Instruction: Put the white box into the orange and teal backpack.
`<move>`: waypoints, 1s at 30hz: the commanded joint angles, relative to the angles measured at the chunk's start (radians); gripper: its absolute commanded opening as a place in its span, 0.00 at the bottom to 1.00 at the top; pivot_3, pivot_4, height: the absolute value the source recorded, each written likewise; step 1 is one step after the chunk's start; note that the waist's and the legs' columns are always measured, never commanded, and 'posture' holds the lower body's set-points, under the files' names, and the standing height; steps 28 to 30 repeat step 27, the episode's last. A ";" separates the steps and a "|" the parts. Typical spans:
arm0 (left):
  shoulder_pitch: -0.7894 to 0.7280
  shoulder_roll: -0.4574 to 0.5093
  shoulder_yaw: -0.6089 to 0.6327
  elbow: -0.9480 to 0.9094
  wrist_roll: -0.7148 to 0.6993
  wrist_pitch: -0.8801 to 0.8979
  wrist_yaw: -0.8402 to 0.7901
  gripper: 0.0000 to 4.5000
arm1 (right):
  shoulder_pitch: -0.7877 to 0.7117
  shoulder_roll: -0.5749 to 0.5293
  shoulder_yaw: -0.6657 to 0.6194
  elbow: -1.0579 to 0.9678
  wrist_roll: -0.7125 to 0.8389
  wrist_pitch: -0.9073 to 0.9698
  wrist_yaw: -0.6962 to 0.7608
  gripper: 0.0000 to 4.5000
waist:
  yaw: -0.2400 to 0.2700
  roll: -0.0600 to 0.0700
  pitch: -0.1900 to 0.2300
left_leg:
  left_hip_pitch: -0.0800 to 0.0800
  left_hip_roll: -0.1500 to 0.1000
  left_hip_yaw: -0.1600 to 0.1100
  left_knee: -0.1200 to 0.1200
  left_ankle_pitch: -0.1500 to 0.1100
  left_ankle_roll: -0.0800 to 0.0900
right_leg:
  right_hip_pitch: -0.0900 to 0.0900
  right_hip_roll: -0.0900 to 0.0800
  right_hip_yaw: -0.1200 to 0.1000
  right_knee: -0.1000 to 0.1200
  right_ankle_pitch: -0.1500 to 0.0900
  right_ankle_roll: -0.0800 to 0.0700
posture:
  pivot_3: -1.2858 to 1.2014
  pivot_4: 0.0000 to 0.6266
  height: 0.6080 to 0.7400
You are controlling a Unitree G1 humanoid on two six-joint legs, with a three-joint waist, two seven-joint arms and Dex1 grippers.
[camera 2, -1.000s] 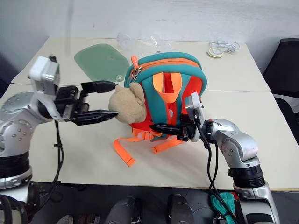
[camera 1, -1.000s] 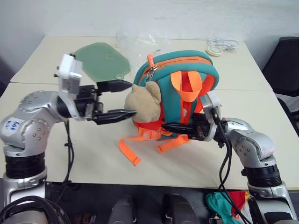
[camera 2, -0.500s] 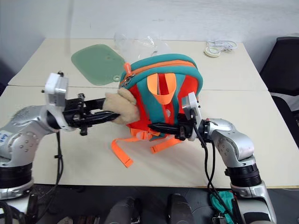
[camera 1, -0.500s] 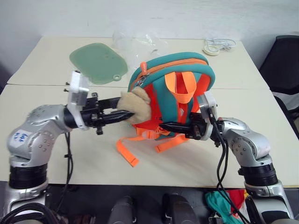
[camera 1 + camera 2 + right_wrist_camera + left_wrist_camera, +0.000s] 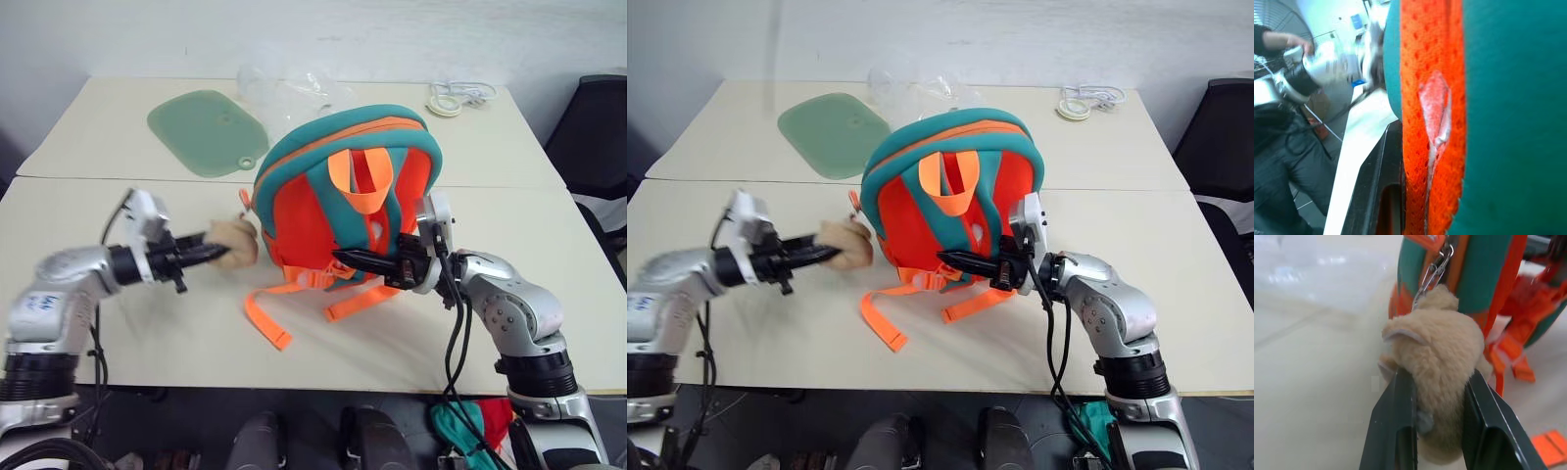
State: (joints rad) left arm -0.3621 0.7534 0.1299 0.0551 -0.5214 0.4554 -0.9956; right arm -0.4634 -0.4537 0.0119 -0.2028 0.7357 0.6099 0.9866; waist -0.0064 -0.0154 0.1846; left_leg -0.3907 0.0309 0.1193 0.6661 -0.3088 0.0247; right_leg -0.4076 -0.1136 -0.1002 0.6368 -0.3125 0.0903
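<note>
The orange and teal backpack (image 5: 333, 186) stands upright on the table, straps toward me. Its tan plush toy (image 5: 235, 243) hangs from a metal clip at its left side. My left gripper (image 5: 211, 251) is shut on that toy, and the left wrist view shows the plush toy (image 5: 1435, 347) squeezed between both fingers (image 5: 1398, 421). My right gripper (image 5: 355, 258) is shut on the backpack's orange fabric low on the strap side, and in the right wrist view one finger (image 5: 1376, 186) presses against the orange mesh (image 5: 1432, 98). The white box is out of view.
A green flat mat (image 5: 208, 132) lies at the back left, with a clear plastic bag (image 5: 294, 93) behind the backpack. A white coiled cable (image 5: 456, 98) sits at the back right. A black chair (image 5: 598, 127) stands off the table's right side. A person's sleeve (image 5: 1268, 39) is nearby.
My left gripper closed on the plush toy, then dropped and pulled it to the left, away from the backpack. The backpack swung round a little. The right gripper kept its place.
</note>
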 commanded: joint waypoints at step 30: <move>0.645 0.039 0.486 -0.212 0.046 -0.350 -0.053 1.00 | 0.268 -0.401 -0.287 0.434 -0.313 -0.734 0.316 0.99 | 0.001 0.000 0.000 | 0.004 0.001 0.000 -0.001 -0.005 0.002 | 0.005 -0.003 0.005 -0.008 0.000 0.000 | 0.52 0.24 1.00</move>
